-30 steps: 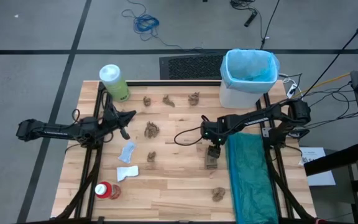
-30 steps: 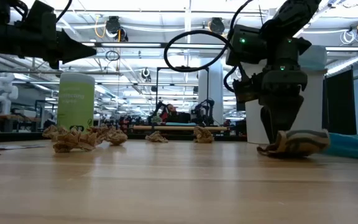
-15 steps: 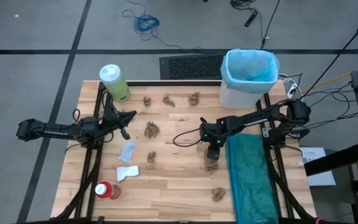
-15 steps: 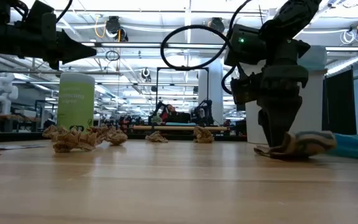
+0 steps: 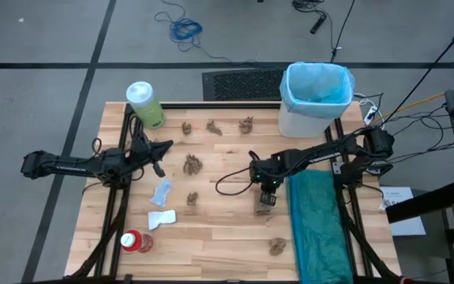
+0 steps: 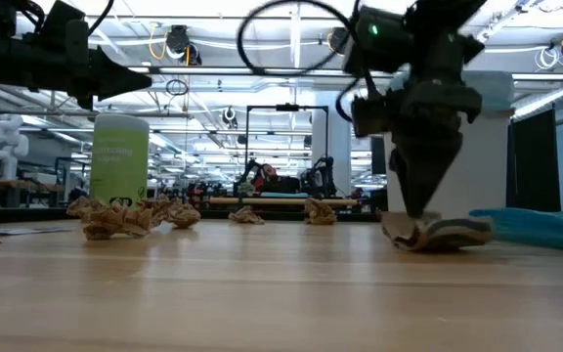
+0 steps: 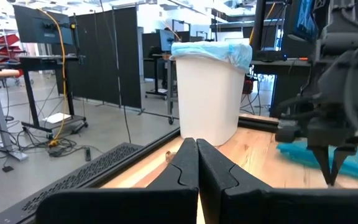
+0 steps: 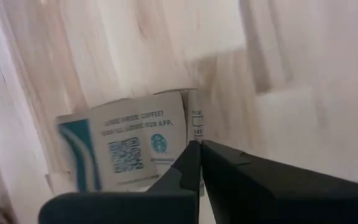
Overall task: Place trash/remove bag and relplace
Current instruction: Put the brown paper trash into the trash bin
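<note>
Right claw (image 5: 266, 194): I'm pinching it together on the flat cardboard piece (image 5: 265, 203), centre-right of the table (image 5: 219, 237).
Next: I'm judging a slow lift, checking the edge isn't slipping.
Left claw (image 5: 161, 169): I'm keeping it closed, empty, centre-left.
Bag (image 5: 315, 85): it's lining the wastebasket (image 5: 298, 123), upper right.

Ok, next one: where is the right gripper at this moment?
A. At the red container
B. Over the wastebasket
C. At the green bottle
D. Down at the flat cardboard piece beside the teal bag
D. The right gripper is down at the cardboard piece, just left of the teal bag in the high view; the right wrist view shows its fingers shut together at the cardboard's edge.
</note>
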`<action>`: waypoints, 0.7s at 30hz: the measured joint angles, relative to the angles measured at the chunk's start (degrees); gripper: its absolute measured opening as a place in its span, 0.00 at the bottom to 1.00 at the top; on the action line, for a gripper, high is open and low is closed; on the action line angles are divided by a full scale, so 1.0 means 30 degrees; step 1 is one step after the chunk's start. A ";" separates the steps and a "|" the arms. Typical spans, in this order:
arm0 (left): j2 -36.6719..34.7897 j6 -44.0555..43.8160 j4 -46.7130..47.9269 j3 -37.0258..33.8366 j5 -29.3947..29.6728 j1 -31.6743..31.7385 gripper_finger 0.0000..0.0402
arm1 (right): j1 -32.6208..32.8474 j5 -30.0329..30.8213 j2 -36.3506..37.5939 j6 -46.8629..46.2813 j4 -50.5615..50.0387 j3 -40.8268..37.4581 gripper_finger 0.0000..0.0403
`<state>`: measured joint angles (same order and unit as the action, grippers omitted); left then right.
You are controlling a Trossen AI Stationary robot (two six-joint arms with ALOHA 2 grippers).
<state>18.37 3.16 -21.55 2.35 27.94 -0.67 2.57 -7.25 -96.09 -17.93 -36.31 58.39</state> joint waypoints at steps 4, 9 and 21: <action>0.0000 -0.0652 -0.0155 0.0000 -0.0002 0.0015 0.00 | 0.0552 0.1519 0.0022 0.0740 -0.2224 0.2508 0.00; 0.0012 -0.1443 -0.0252 0.0000 -0.0007 0.0015 0.00 | 0.0859 0.4174 0.0036 0.1436 -0.5781 0.6551 0.00; 0.2638 -0.0921 -0.0075 0.2649 -0.0379 0.0109 0.00 | -0.0441 1.7959 0.0079 0.0337 -1.7625 1.8776 0.00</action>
<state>26.29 0.39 -21.78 10.30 26.81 -0.34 1.25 46.63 -95.86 -16.92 -89.19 114.72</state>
